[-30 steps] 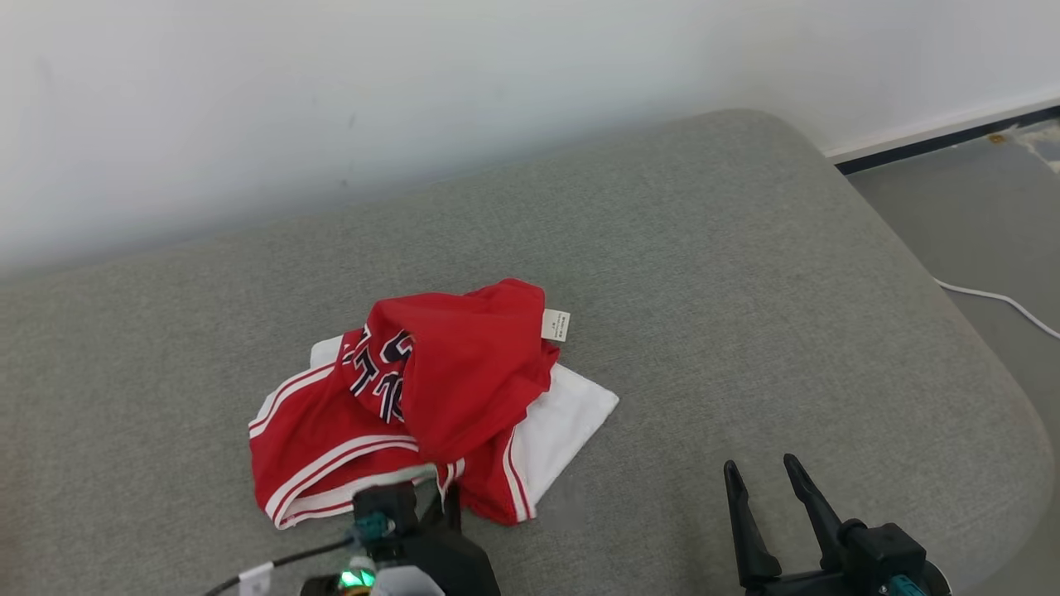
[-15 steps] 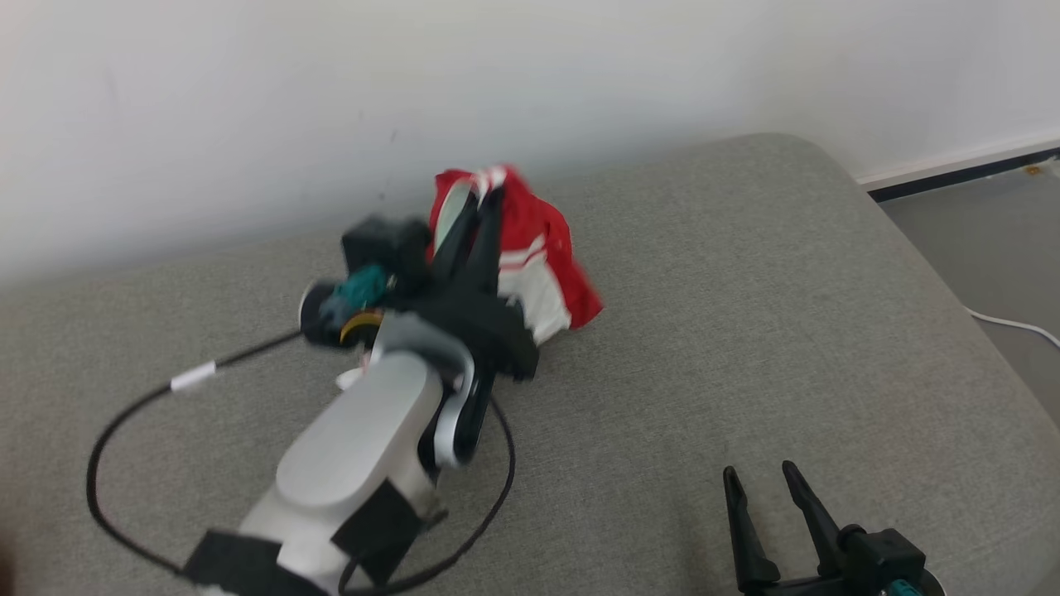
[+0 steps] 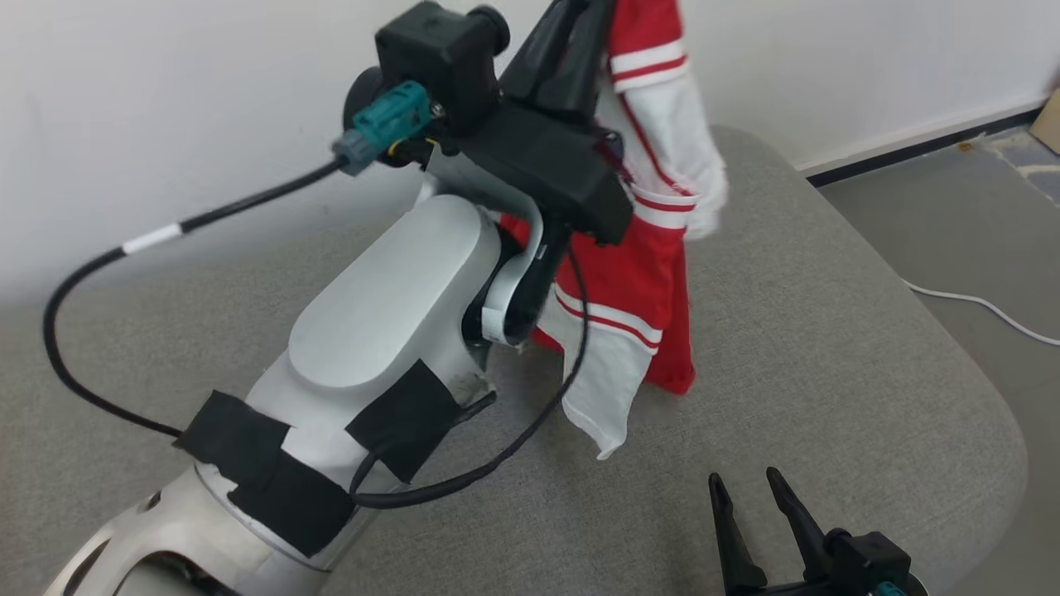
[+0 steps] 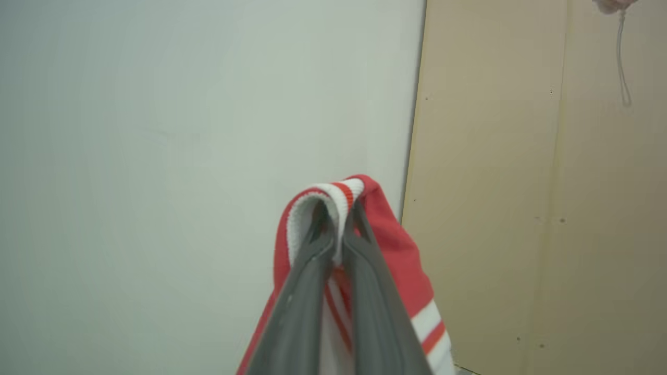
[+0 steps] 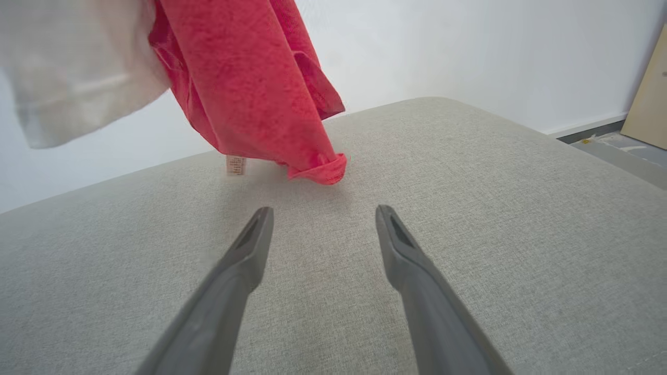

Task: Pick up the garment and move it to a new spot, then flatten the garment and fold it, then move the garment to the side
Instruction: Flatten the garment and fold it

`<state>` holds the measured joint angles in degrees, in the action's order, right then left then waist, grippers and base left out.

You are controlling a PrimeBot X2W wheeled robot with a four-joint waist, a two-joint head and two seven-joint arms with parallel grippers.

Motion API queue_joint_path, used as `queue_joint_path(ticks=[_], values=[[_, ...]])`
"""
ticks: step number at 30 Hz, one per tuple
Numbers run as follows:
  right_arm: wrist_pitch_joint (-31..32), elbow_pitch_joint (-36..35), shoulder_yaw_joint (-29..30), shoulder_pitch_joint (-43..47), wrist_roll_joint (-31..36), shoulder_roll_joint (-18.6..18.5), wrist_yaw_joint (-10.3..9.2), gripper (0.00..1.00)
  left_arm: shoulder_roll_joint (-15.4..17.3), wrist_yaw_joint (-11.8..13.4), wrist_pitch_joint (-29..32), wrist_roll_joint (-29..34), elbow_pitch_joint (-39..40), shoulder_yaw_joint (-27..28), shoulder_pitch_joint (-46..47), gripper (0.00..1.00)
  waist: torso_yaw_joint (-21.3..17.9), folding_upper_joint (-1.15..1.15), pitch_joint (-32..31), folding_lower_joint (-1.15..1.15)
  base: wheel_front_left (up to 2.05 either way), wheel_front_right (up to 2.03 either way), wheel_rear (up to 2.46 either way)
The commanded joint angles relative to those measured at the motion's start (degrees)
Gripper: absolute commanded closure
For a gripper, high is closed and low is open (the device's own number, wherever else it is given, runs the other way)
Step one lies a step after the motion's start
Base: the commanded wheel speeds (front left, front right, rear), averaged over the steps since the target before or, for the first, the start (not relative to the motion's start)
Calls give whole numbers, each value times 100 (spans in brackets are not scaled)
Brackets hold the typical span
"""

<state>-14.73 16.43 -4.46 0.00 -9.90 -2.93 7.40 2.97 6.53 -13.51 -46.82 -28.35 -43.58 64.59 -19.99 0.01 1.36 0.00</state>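
Observation:
The garment (image 3: 646,273) is a red jersey with white panels and red-and-white trim. It hangs in the air from my left gripper (image 3: 580,16), which is raised high in the head view and shut on the ribbed edge. In the left wrist view the two fingers of the left gripper (image 4: 336,221) pinch the white and red trim of the garment (image 4: 396,255). The garment's lower end (image 5: 318,166) dangles just above the grey cushion (image 3: 828,331). My right gripper (image 3: 745,484) stands open low at the front right, clear of the cloth, fingers apart (image 5: 320,213).
The grey cushion (image 5: 469,208) has rounded edges and drops to the floor on the right. A white cable (image 3: 985,306) lies on that floor. A white wall stands behind, with a tan board (image 4: 547,182) leaning beside it. My left arm's black cable (image 3: 83,273) loops over the cushion.
My left gripper has lifted the garment off the cushion, from a crumpled heap to hanging high in the air. The head view shifted too. The right gripper has stayed open in place.

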Motion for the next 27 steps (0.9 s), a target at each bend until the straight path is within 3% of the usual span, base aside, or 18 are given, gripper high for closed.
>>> queue_joint_path(ticks=[1, 6, 10, 18, 27], values=[[-42, -2, -1, -40, -20, 10, 18, 0, -8, -23, -58, -249, 140, -3, 69, 100, -12, -1, 56, 0, 0, 0, 0], [-45, 0, 36, -74, -57, 11, 18, 0, 0, 16, -161, -1026, 514, -14, 2, 100, 170, -1, 172, 0, 0, 0, 0], [-49, -21, 69, -114, -98, 9, 18, 0, 37, 238, -162, -1214, 97, 66, -395, 100, 443, -1, 210, 0, 0, 0, 0], [-51, -112, 155, 14, 23, 10, 18, 0, 824, 709, -165, -1455, -461, 452, -1743, 100, 891, -1, 224, 0, 0, 0, 0], [-20, -208, 138, -33, 165, 10, 18, 0, 1473, 936, -131, -1755, -262, 882, -3130, 100, 1270, -1, 292, 0, 0, 0, 0]])
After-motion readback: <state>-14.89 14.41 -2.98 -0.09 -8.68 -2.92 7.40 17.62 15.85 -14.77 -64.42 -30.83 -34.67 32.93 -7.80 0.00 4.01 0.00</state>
